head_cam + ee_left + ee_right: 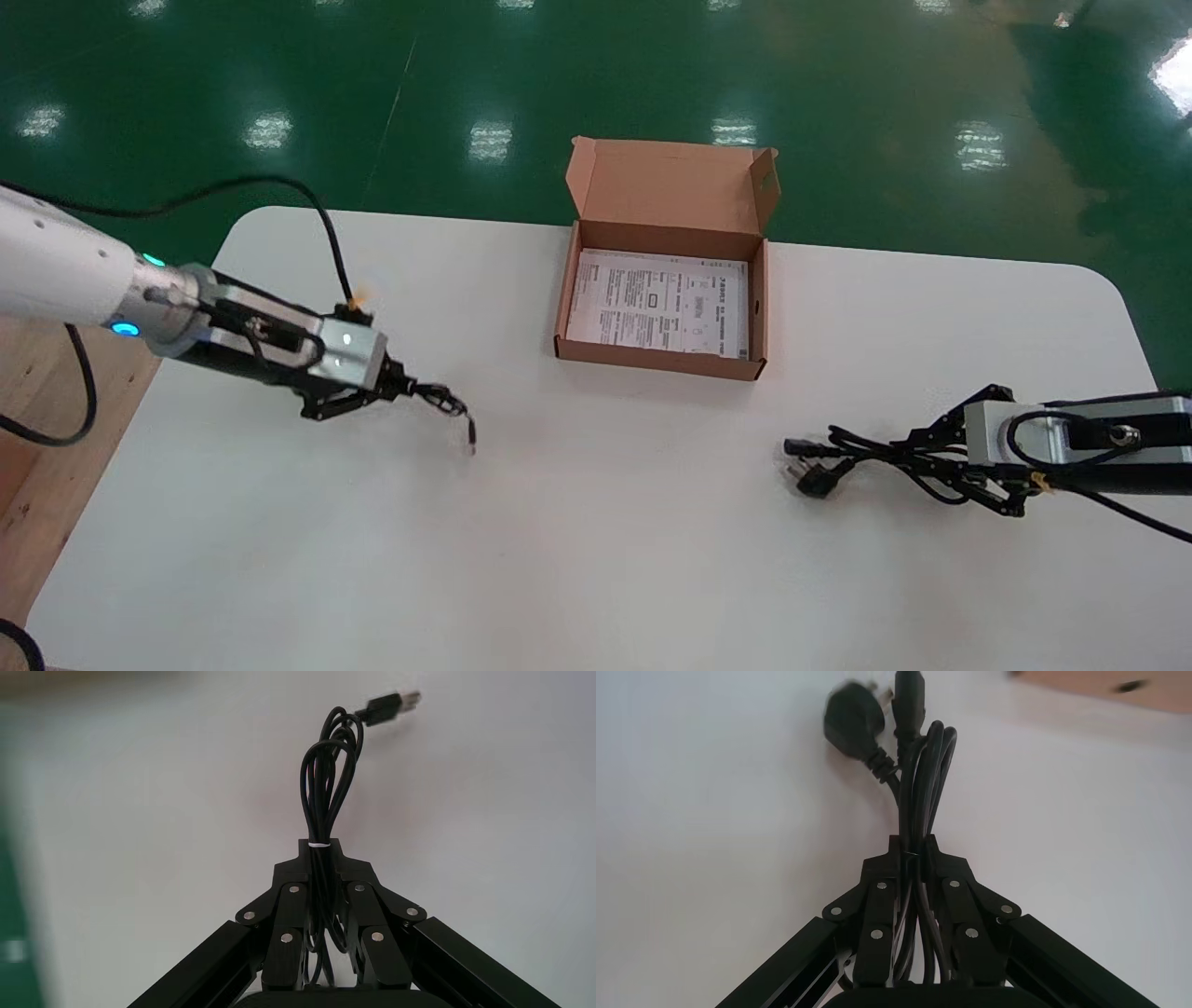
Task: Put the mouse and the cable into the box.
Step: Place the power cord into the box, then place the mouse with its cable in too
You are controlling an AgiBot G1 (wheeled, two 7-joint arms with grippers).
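My left gripper (402, 386) hangs just above the left part of the white table (596, 522), shut on a thin black USB cable (449, 404) tied in a bundle. In the left wrist view the USB cable (325, 783) sticks out past the left gripper (320, 846), its plug (388, 706) at the far end. At the right, my right gripper (922, 449) is shut on a thick black power cable (843, 455), coiled, its plugs low over the table. The power cable (923, 776) runs between the right gripper's (912, 845) jaws. The open cardboard box (663, 362) stands at the middle back. No mouse is in view.
A printed sheet (661, 303) lies flat in the box, whose lid (670, 186) stands up at the back. A corner of the box (1116, 685) shows ahead of the right gripper. Green floor lies beyond the table, and a wooden surface (37, 485) at its left.
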